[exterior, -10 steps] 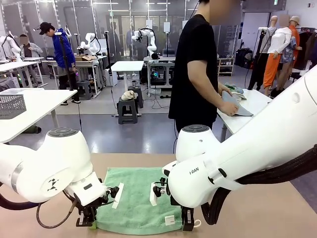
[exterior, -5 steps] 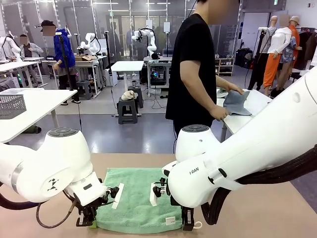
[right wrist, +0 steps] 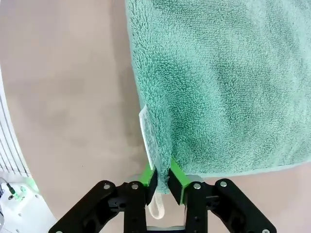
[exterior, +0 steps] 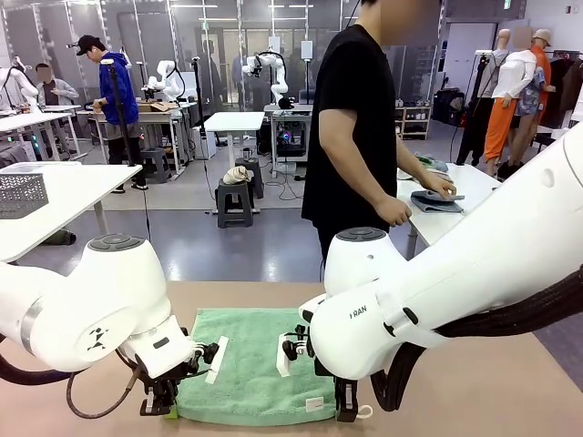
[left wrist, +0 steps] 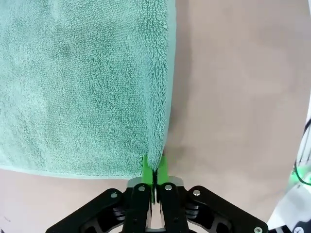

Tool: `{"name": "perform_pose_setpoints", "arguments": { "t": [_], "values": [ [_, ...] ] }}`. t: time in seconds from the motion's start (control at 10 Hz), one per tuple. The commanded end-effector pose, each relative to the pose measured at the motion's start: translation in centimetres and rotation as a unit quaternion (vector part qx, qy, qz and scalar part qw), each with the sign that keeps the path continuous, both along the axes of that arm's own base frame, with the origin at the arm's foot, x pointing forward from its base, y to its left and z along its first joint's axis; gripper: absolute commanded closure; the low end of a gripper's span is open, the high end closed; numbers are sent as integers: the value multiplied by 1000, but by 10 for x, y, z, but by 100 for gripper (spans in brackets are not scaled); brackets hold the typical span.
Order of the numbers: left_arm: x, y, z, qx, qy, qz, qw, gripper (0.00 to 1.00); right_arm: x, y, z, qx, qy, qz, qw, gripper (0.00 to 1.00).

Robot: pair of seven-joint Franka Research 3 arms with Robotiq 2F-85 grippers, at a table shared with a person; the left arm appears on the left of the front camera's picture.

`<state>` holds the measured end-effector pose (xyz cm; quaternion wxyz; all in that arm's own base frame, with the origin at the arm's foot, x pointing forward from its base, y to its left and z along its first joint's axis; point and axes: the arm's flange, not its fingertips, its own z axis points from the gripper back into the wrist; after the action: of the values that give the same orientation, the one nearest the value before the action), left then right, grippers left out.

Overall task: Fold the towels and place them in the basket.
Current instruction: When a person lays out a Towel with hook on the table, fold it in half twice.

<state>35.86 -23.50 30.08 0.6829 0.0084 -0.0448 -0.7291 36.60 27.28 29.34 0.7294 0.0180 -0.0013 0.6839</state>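
Mint-green terry towel (exterior: pixel 250 364) is spread flat and unfolded on the tan worktop (exterior: pixel 455 391). Its near corners are pinched, one by the left pincer (left wrist: pixel 154 167) and the labelled one by the right pincer (right wrist: pixel 164 177). No fold is made yet. Grey-blue cloth (exterior: pixel 435 202), possibly the second towel, is handled by a person at a far table. Pile is looped and plush.

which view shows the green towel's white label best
Right wrist view: the white label sits close-up at the green towel edge, beside the right gripper pinching that corner. Front view shows it small; left wrist view shows the other near corner.
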Motion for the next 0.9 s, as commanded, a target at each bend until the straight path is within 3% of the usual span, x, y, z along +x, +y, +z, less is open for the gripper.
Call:
{"name": "perform_pose_setpoints", "arguments": {
  "t": [0.0, 0.2, 0.3, 0.4, 0.5, 0.6, 0.8],
  "values": [
    [-23, 15, -8, -13, -5, -5, 1000, 100, -1, -5, 3, 4, -6, 13, 1000, 100],
    [-24, 16, -9, -16, -3, -2, 1000, 100, -2, -4, 3, -1, -7, 18, 1000, 100],
    [-24, 16, -9, -16, -2, -3, 1000, 100, -2, -4, 4, -2, -6, 17, 1000, 75],
    [-23, 16, -8, -15, -2, -3, 1000, 100, -1, -4, 4, -1, -5, 19, 1000, 83],
    [-23, 15, -8, -15, -2, -3, 1000, 100, -3, -4, 3, -4, -13, 24, 1000, 80],
    [-23, 16, -8, -15, -3, -3, 1000, 100, -2, -4, 4, 1, -2, 18, 1000, 100],
    [-24, 17, -9, -15, -2, -2, 1000, 100, -2, -4, 4, -1, 4, 15, 1000, 100]
  ]
}}
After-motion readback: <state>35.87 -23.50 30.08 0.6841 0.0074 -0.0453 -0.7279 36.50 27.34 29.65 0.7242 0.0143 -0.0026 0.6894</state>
